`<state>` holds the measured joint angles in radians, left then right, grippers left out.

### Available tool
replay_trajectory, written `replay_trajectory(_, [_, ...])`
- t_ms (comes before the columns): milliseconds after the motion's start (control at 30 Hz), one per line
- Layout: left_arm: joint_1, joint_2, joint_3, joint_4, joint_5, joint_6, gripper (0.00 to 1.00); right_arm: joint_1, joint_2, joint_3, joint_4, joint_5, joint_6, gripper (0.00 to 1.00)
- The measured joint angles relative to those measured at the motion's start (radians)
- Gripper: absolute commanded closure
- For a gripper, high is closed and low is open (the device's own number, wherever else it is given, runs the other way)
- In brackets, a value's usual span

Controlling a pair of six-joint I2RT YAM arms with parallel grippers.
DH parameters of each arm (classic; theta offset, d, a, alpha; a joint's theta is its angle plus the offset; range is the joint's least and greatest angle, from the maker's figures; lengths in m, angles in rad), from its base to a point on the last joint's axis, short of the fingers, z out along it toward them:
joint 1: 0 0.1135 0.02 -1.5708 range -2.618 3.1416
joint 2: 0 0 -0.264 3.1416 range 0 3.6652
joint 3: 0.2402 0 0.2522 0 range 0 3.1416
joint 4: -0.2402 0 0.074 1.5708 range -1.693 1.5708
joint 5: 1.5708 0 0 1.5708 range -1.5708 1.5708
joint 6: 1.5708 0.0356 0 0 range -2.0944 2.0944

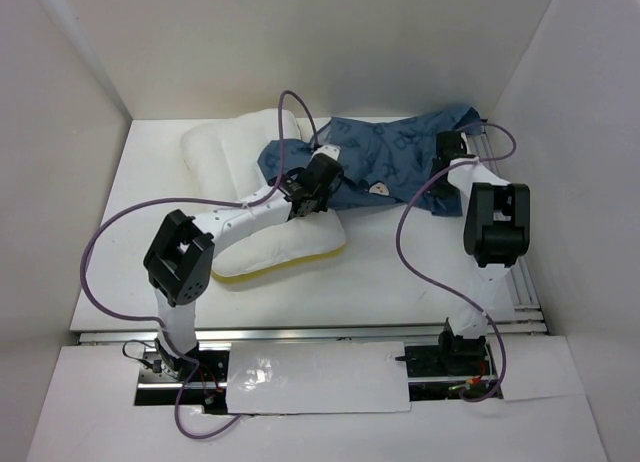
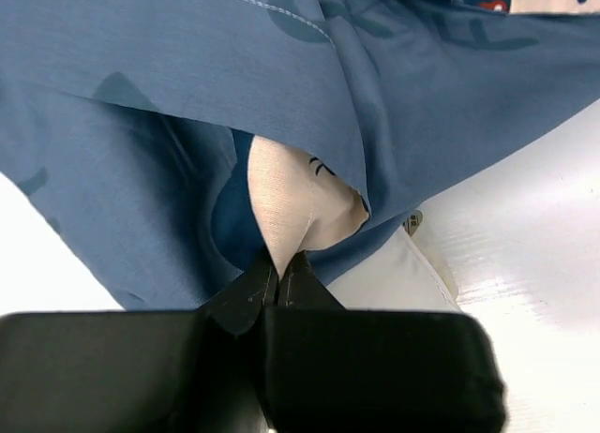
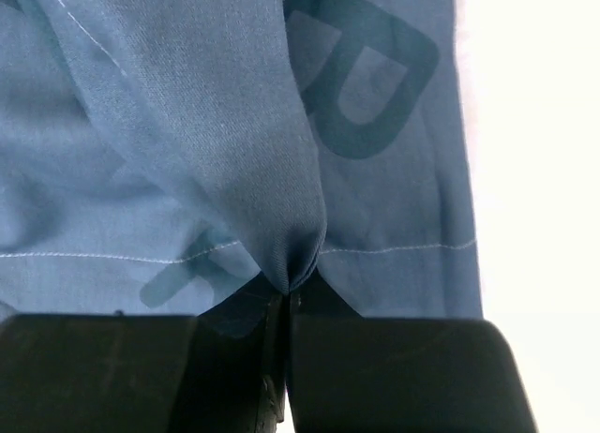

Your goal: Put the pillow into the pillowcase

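The white pillow (image 1: pixel 235 157) lies at the left middle of the table, its yellow strip (image 1: pixel 285 266) along the near edge. The blue pillowcase (image 1: pixel 385 157) lies crumpled to its right, its left part draped over the pillow. My left gripper (image 1: pixel 300 198) is over the pillow, shut on a pale printed fold of the pillowcase (image 2: pixel 169 96); the left wrist view shows its tips (image 2: pixel 281 267) pinching it, with a bit of pillow (image 2: pixel 398 278) beside them. My right gripper (image 1: pixel 447 147) is shut on a blue fold (image 3: pixel 234 124) at the case's right end, tips (image 3: pixel 292 288) closed.
White walls enclose the table on the left, back and right. A metal rail (image 1: pixel 505 282) runs along the right edge and another along the front edge (image 1: pixel 300 332). Purple cables (image 1: pixel 410 252) loop over the table from both arms.
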<state>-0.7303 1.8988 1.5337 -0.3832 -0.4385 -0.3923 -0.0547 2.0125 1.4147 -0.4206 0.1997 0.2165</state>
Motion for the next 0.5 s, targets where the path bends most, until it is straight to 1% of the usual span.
replay_trajectory(133, [0.0,-0.042,0.004,-0.001,-0.032,0.024,1.0,-0.007,-0.083,0.003,-0.027,-0.007,-0.001,1.0])
replay_trajectory(233, [0.001,-0.106,0.037,-0.003,-0.078,0.055,1.0,-0.043,-0.218,0.056,-0.05,-0.021,0.002,1.0])
replay_trajectory(400, [0.033,-0.301,0.05,0.007,-0.128,0.104,1.0,-0.175,-0.46,0.267,-0.043,-0.022,0.008,1.0])
replay_trajectory(500, [0.103,-0.445,0.05,0.018,-0.127,0.132,1.0,-0.259,-0.529,0.444,-0.058,-0.014,0.018,1.0])
